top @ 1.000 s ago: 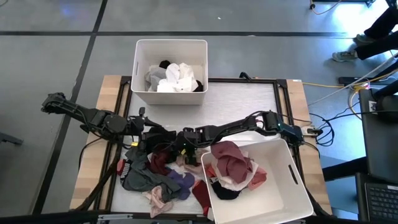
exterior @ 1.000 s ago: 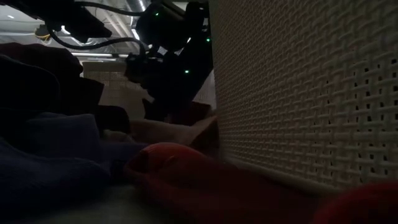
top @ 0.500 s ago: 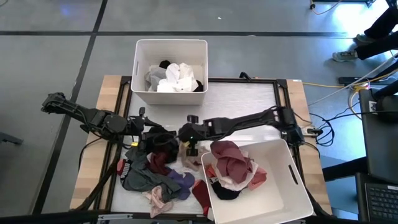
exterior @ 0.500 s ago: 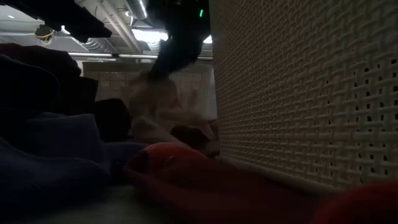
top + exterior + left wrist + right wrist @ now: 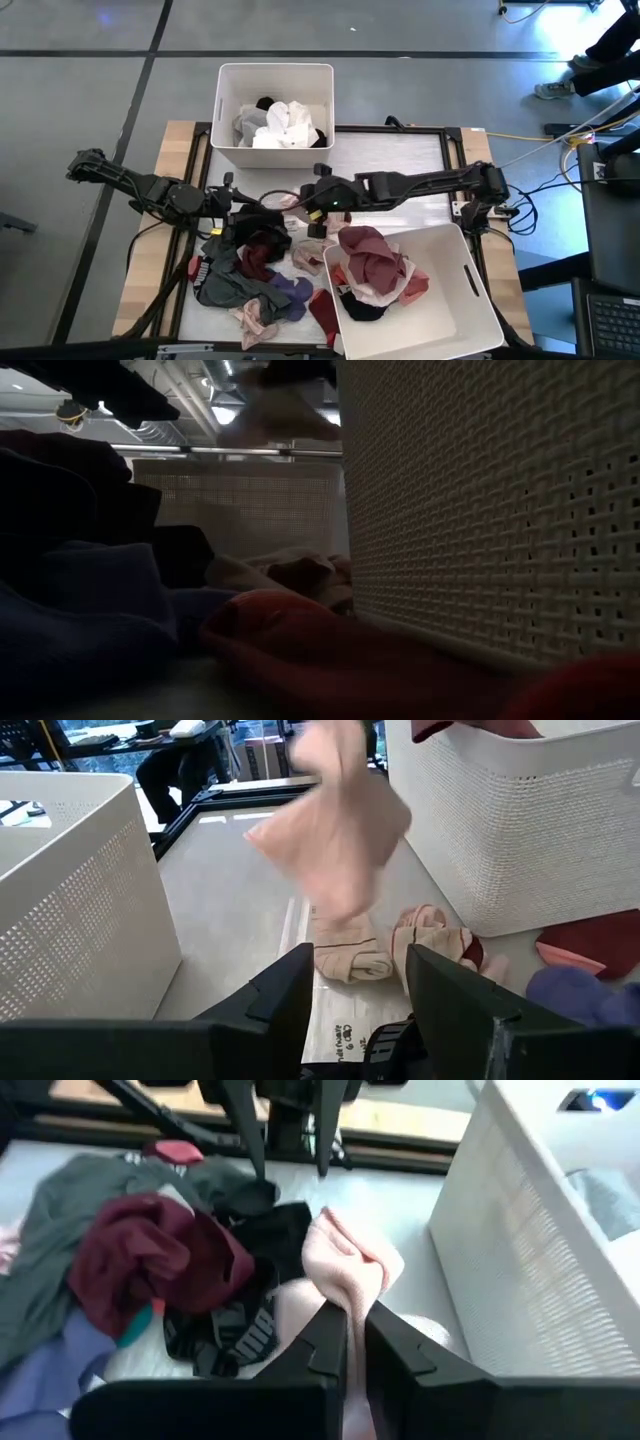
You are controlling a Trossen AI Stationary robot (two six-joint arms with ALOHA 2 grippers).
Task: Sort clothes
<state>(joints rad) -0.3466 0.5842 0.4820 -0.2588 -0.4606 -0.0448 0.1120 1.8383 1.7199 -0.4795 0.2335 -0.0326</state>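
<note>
Where table [image 5: 400, 160] sits: grey concrete floor [image 5: 80, 90].

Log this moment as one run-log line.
right gripper: shut on pink garment, lifted above pile | left gripper: open, beside clothes pile | phase: carrying

Two white rectangular perforated plastic bins stand on the table [image 5: 400, 160]: one bin [image 5: 275, 115] at the far edge, the other bin [image 5: 420, 295] at the near right corner. Two dark six-joint arms reach over the table, a left arm [image 5: 150, 190] and a right arm [image 5: 420, 185]. One loose pile of small soft fabric garments [image 5: 250, 270] lies left of the near bin; its pieces overlap too much to count.
</note>
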